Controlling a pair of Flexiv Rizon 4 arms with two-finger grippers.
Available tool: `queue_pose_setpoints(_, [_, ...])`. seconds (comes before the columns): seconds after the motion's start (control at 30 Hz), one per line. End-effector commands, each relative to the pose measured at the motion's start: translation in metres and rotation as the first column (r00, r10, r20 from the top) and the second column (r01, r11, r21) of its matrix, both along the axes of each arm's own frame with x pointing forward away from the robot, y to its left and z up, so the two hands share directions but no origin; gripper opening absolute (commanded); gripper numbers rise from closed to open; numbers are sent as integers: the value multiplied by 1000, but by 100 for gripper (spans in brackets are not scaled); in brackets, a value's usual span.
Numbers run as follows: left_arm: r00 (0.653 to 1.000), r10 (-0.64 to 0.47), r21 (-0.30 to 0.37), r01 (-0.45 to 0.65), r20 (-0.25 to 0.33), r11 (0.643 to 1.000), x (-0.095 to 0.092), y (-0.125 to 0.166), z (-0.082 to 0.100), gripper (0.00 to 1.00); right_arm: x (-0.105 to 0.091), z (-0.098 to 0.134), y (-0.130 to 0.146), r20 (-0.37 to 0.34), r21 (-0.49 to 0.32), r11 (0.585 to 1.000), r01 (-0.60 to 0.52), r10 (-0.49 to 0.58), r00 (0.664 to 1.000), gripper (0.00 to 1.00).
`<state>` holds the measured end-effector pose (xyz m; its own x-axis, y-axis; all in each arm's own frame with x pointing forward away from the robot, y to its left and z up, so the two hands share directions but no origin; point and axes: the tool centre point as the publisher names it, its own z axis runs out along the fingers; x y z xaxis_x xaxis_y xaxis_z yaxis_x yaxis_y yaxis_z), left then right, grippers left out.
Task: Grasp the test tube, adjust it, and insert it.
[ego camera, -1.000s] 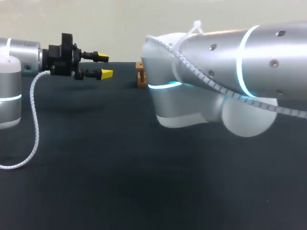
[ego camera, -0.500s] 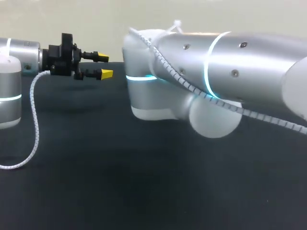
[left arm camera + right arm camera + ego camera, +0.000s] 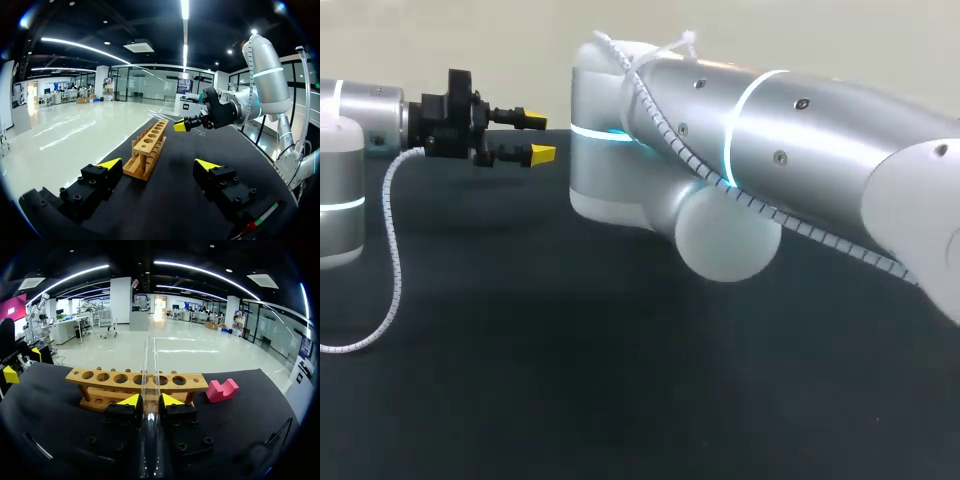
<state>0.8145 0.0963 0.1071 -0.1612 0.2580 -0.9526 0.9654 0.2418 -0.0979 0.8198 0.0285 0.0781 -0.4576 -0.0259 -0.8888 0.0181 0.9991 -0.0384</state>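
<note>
My right gripper [image 3: 150,401] is clamped on the test tube [image 3: 150,365], whose length points straight ahead over the wooden rack [image 3: 100,377] with its upward-facing holes, while my left gripper [image 3: 157,167] hangs wide open and empty off the rack's end.

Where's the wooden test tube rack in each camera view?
Head view: not visible; the right arm fills the middle.
Left wrist view: the wooden rack stands ahead of the open left tool.
Right wrist view: just beyond the right tool, behind the test tube it grips.
Shared landmark: the black table.
</note>
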Motion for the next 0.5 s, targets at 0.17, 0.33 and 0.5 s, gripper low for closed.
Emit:
queue_pose_setpoints(0.17, [1000,2,-3,-2,5,1000,-1,0,-1,100,8,-5,5,-162,-51,994,95,-102,982,0])
queue_pose_setpoints(0.33, [1000,2,-3,-2,5,1000,-1,0,-1,100,6,-11,4,-193,-50,995,85,-93,977,0])
queue_pose_setpoints(0.5, [1000,2,-3,-2,5,1000,-1,0,-1,100,5,-16,4,-228,-47,996,73,-82,970,0])
